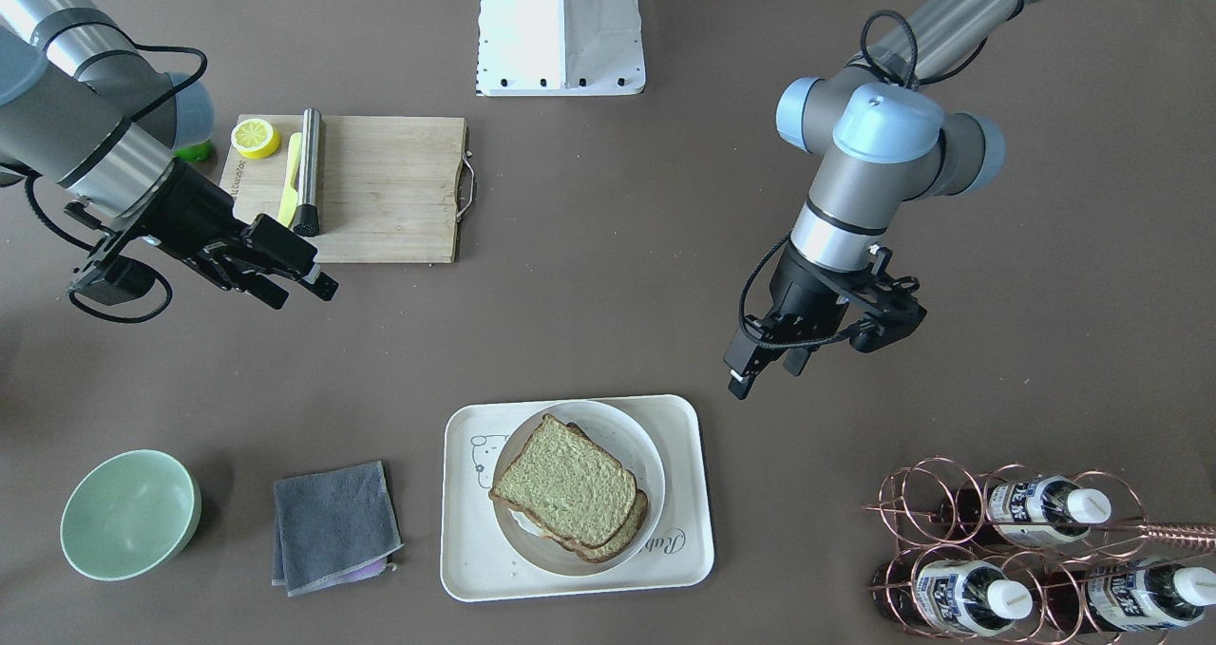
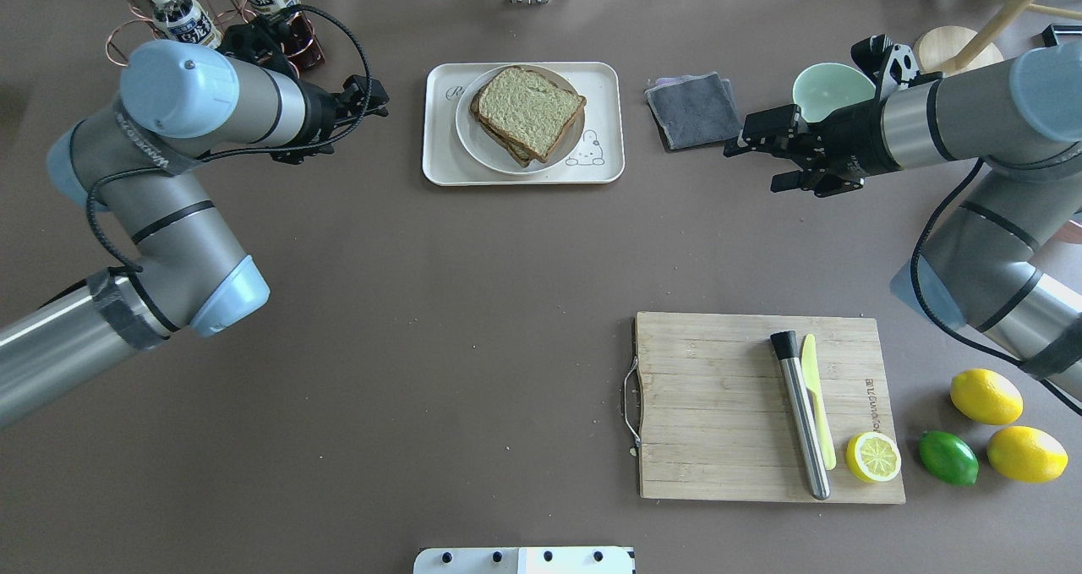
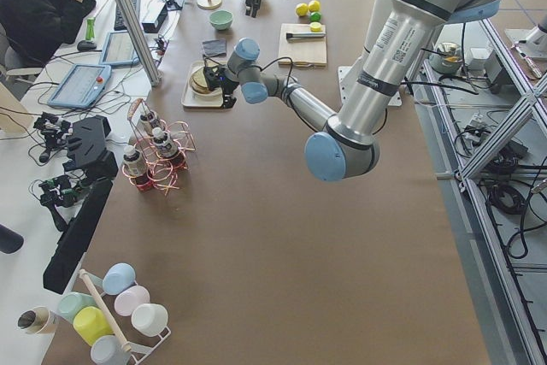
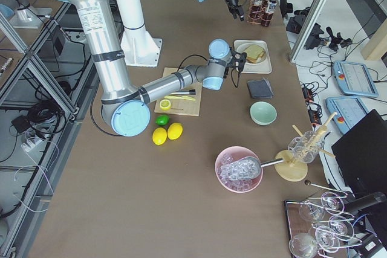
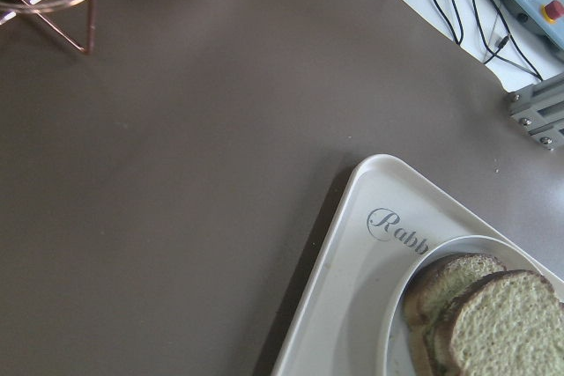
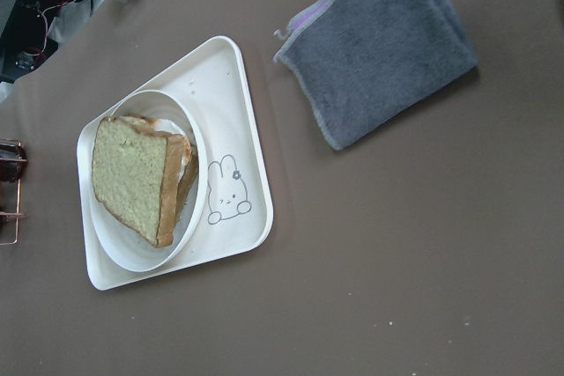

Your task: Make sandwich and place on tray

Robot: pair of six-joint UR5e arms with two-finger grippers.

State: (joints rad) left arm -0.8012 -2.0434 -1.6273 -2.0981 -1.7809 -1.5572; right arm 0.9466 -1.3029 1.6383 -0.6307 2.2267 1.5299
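You see the sandwich (image 1: 568,485) on a plate (image 1: 622,428) inside the tray (image 1: 467,569); left gripper (image 1: 765,377) and right gripper (image 1: 304,295) hover beside it, jaws apart, empty.

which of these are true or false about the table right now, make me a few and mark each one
1. The sandwich lies on a round plate that sits in the tray. True.
2. The left pincer is shut on the sandwich. False: it is open and empty, off to the tray's side.
3. A grey cloth lies between the tray and the green bowl. True.
4. The half lemon is on the tray. False: it is on the cutting board.
5. The right pincer holds the yellow knife. False: it is open and empty; the knife lies on the board.
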